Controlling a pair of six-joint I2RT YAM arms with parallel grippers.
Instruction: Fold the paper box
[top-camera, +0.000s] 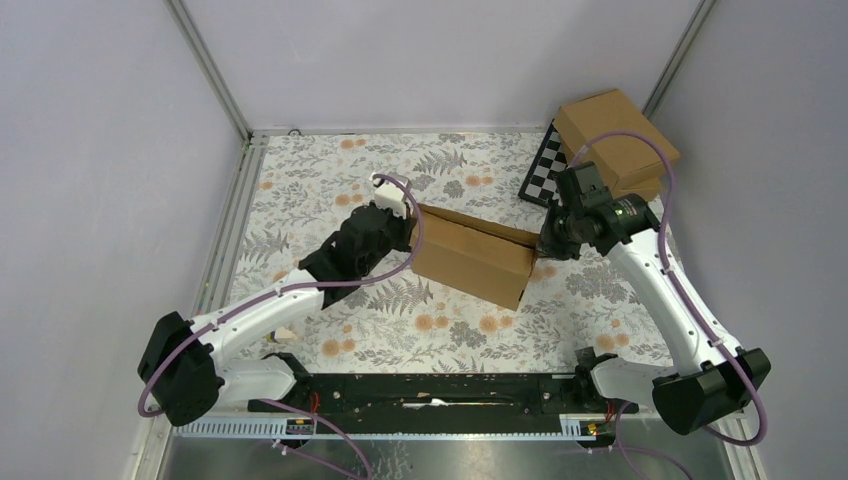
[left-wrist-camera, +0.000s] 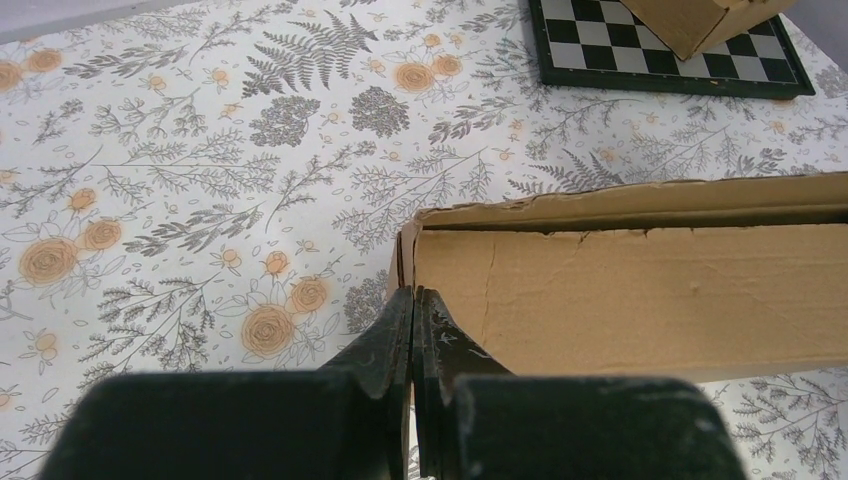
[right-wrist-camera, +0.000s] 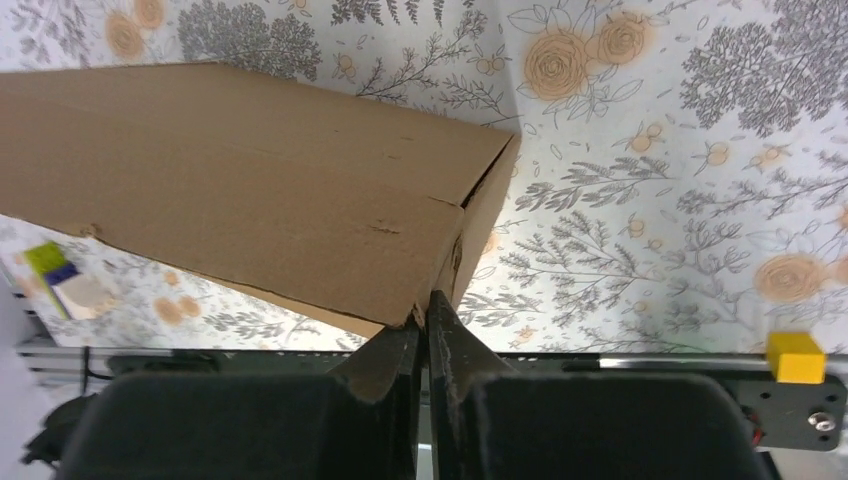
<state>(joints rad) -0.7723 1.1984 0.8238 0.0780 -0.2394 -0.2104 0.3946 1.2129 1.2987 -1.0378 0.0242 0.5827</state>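
— Floral-print cloth covers the whole table, with grey walls round it. Where is the paper box?

— Middle of the table on my overhead feed, its long side running from about ten o'clock to four o'clock. The paper box stands as a shallow brown carton. On my left wrist feed a dark gap shows along its upper edge.

— And the claws?

— I have one at each end. The left gripper sits at the box's nine o'clock end. Its fingers are pressed fully together, tips touching the corner of the end wall. I can't tell whether any card lies between them. The right gripper is at the three o'clock end, pinched tight on the corner edge of the cardboard.

— Anything else on the table?

— A checkerboard lies at one o'clock in the far corner. A ready-made cardboard box rests partly on it, well apart from the paper box. On the right wrist feed I also see a small yellow block on the black rail at the near edge.
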